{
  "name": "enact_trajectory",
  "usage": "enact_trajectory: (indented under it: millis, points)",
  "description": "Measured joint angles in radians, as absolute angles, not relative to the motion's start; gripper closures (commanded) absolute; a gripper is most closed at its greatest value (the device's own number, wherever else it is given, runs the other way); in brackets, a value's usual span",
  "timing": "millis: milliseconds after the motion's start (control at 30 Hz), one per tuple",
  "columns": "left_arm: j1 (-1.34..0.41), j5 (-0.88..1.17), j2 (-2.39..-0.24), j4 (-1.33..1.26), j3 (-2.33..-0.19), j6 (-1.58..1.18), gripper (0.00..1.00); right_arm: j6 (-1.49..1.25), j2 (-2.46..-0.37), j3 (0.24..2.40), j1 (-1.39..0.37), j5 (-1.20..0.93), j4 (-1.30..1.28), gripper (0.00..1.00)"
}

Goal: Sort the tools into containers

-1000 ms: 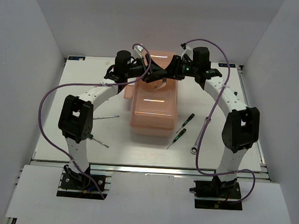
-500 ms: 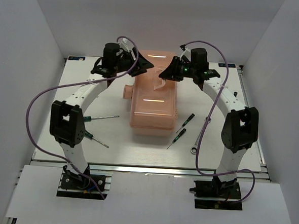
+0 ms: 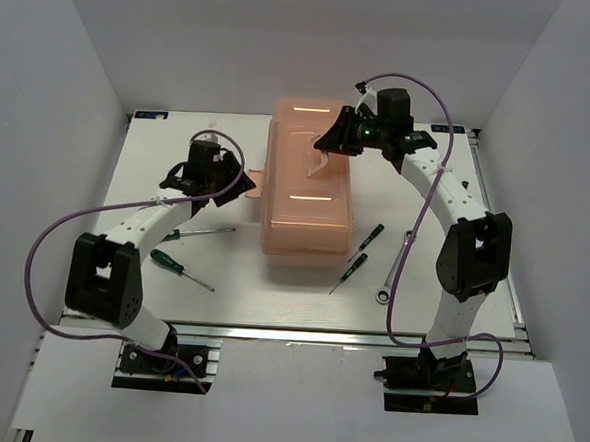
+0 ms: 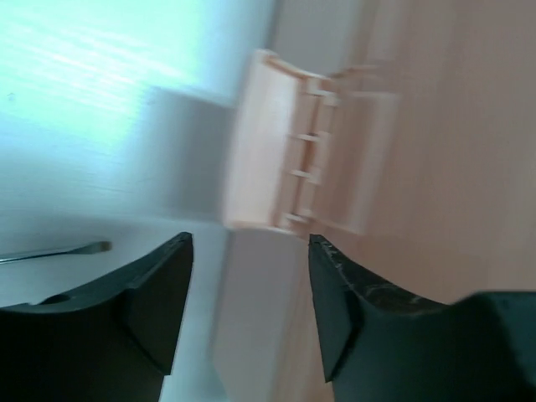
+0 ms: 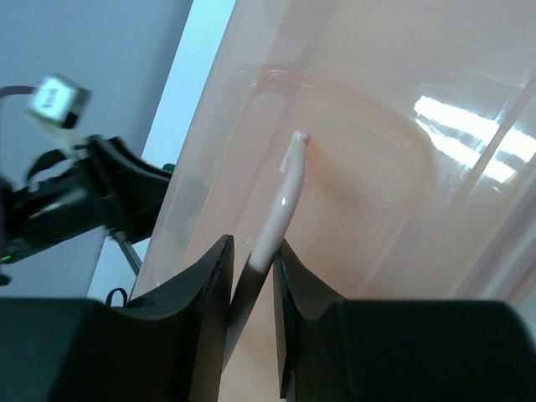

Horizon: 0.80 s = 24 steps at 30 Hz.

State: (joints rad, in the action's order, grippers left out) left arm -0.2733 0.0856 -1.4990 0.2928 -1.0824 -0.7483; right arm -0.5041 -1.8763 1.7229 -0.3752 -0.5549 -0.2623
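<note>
Toolbox [image 3: 309, 197] sitting at centre of table [image 3: 471, 292]. Right gripper [image 5: 251, 251] clamping onto lid handle [image 5: 283, 193]. Left gripper [image 4: 249, 251] hovering beside side latch [image 4: 276, 151], jaws spread, empty. Long screwdrivers [image 3: 199, 231] lying left of box; tiny screwdrivers [image 3: 372, 236] and wrench [image 3: 383, 293] lying right.

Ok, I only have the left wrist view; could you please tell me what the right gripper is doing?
Observer: The right gripper is shut on the pale curved lid handle of the translucent salmon-pink plastic toolbox.
Operator: Thanks; where are the tools on that side?
Observer: A silver combination wrench and two tiny green-handled screwdrivers lie on the white table, right of the toolbox.
Operator: And the longer ones?
Observer: Both longer green-handled screwdrivers lie left of the toolbox.
</note>
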Motion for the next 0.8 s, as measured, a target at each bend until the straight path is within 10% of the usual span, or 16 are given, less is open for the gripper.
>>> enact_trajectory:
  millis: [400, 800]
  points:
    - [-0.192, 0.196, -1.693, 0.112, -1.069, -0.719, 0.32, -0.490, -1.876, 1.734, -0.364, -0.592, -0.276, 0.99]
    - [-0.123, 0.532, -1.780, -0.212, -0.986, -0.830, 0.68, -0.573, -1.876, 1.737, -0.250, -0.755, -0.222, 1.00]
